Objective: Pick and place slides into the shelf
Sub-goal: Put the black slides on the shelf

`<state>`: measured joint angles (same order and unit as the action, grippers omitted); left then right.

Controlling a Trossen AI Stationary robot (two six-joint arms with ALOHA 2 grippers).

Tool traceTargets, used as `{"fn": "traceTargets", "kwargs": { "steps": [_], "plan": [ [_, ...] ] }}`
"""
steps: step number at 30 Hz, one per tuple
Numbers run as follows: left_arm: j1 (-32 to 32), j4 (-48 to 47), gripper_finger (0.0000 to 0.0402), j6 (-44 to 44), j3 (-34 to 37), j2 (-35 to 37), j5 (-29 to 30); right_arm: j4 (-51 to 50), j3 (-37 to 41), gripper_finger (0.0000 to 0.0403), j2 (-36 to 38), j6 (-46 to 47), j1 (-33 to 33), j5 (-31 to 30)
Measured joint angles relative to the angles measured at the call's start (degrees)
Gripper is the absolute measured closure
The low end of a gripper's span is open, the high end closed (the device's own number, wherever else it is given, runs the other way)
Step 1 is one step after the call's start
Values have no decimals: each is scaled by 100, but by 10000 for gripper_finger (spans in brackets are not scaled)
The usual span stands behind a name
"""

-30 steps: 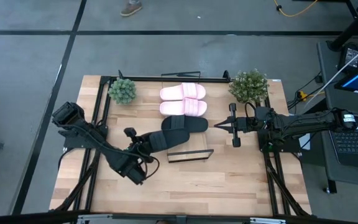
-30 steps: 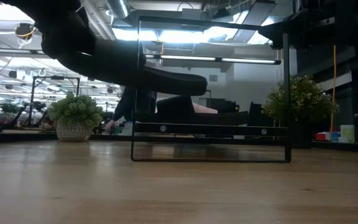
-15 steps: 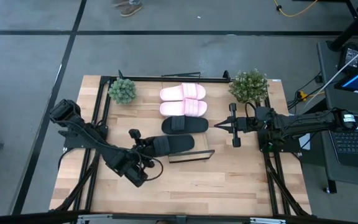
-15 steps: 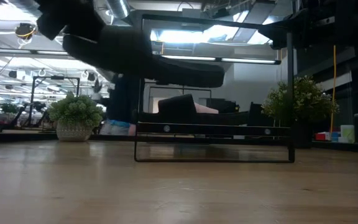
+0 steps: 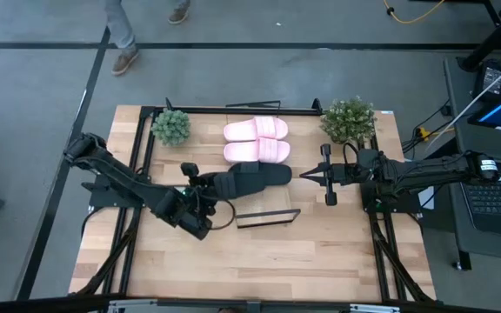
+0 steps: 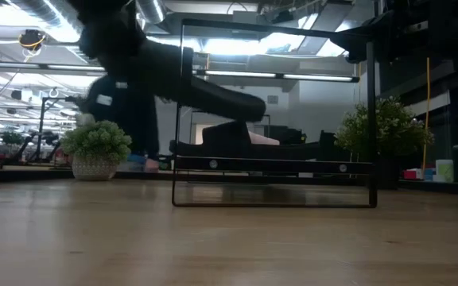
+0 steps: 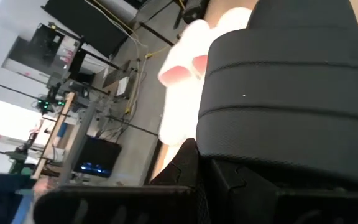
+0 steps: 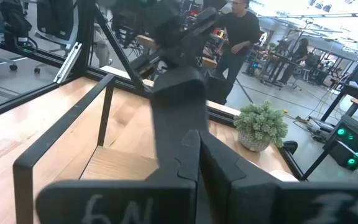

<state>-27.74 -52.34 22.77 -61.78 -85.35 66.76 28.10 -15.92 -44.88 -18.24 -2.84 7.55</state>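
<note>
The left gripper (image 5: pixel 209 189), fingers pinched on a black slide (image 5: pixel 237 183), holds it raised above the table (image 5: pixel 320 252) over the second black slide (image 5: pixel 277 175) on the shelf (image 5: pixel 268 216), while the right gripper (image 5: pixel 306 176) waits with fingers pressed together.

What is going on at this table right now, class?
The left gripper is shut on a black slide, carrying it in the air just above the second black slide. That one lies beside the two pink slides towards the back of the table. The right gripper waits shut and empty to the right of the slides, near a potted plant.
</note>
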Motion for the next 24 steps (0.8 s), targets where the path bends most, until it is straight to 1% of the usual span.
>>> {"fn": "traceTargets", "kwargs": {
  "steps": [6,9,13,15,17,21,24],
  "plan": [
    [70,8,401,-596,0,754,180,0,0,389,0,-2,1,-1],
    [125,33,401,-784,0,1176,108,0,0,389,0,-3,0,-2],
    [259,202,401,-882,0,1661,-586,-2,0,389,0,-4,-1,0],
    [321,404,401,-1114,0,1828,-819,-1,0,389,0,-19,0,-1],
    [393,750,401,-1451,0,1983,-1091,-1,0,389,0,-24,0,-2],
    [613,1598,401,-2246,0,2145,-1814,15,0,389,0,-22,-1,-2],
    [857,2044,401,-2579,51,2156,-2092,134,0,389,0,-10,1,-1]
  ]
}}
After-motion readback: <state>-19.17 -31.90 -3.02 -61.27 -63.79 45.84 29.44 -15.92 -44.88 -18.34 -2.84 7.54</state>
